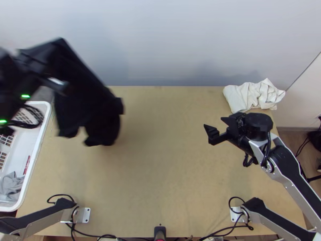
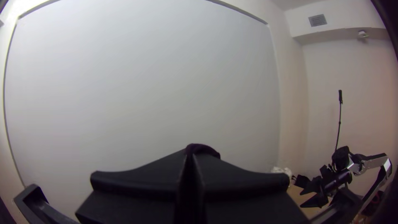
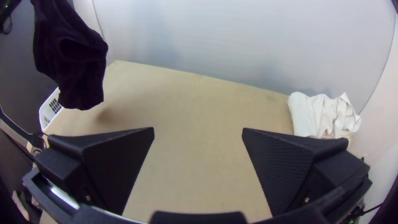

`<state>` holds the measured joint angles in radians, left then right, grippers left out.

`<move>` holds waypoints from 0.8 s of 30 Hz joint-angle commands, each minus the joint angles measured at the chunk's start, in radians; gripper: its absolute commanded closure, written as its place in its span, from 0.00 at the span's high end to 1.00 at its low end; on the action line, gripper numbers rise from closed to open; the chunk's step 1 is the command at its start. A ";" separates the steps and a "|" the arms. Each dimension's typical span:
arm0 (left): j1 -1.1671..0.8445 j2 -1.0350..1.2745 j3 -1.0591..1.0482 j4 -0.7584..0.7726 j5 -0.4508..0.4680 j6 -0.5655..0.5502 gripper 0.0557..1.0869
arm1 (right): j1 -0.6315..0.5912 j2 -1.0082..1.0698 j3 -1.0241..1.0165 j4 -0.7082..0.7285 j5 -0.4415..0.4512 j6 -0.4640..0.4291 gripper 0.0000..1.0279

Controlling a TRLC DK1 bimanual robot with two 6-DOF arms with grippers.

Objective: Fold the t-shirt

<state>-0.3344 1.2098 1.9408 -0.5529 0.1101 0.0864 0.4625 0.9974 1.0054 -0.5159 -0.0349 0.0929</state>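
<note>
Black, soft cloth makes up the t-shirt (image 1: 90, 108). You have it suspended above the table's (image 1: 168, 160) far left area, bunched, with uneven folds and a ragged-looking lower outline. Your left gripper (image 1: 34, 66) is raised at the upper left of the top view; in its wrist view its wide black fingers meet at the tips, with a rounded fold of the dark cloth clamped between them.

Your right gripper (image 1: 216, 123) is positioned over the right half of the table. Its fingers stand wide apart, holding nothing; their wedge-shaped pads (image 3: 286, 166) carry a fine grid texture.

Note the surroundings. Smooth, light wood forms the tabletop. White fabric (image 1: 254, 95) lies crumpled at the far right corner, with soft creases and a raised peak. On your left is a white plastic basket (image 1: 37, 160) with slotted walls and a rounded rim; it contains wrinkled grey cloth (image 1: 11, 186).
</note>
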 commanded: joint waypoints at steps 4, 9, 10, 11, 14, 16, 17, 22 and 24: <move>-0.261 0.005 -0.218 0.119 -0.072 0.041 0.04 | -0.048 -0.079 -0.077 0.004 -0.011 0.011 0.96; -0.382 0.045 -0.281 0.231 -0.107 0.075 0.04 | -0.071 -0.105 -0.102 0.004 -0.013 0.016 0.96; -0.408 0.062 -0.281 0.254 -0.121 0.079 0.04 | -0.078 -0.112 -0.110 0.007 -0.014 0.022 0.96; -0.437 0.080 -0.281 0.275 -0.130 0.087 0.04 | -0.087 -0.120 -0.119 0.011 -0.017 0.027 0.96; -0.499 0.135 -0.281 0.338 -0.133 0.107 0.04 | -0.111 -0.143 -0.146 0.025 -0.026 0.041 0.96; -0.525 0.178 -0.281 0.390 -0.162 0.111 0.04 | -0.136 -0.160 -0.160 0.025 -0.043 0.062 0.96; -0.528 0.200 -0.279 0.421 -0.174 0.111 0.04 | -0.148 -0.167 -0.168 0.025 -0.051 0.073 0.96; -0.549 0.307 -0.207 0.541 -0.193 0.110 0.04 | -0.191 -0.220 -0.218 0.025 -0.065 0.102 0.96; -0.566 0.356 -0.141 0.542 -0.210 0.111 0.04 | -0.206 -0.238 -0.237 0.025 -0.068 0.107 0.96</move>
<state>-0.8383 1.4311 1.7000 -0.1078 -0.0616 0.1921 0.3099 0.8188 0.8276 -0.4942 -0.0879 0.1703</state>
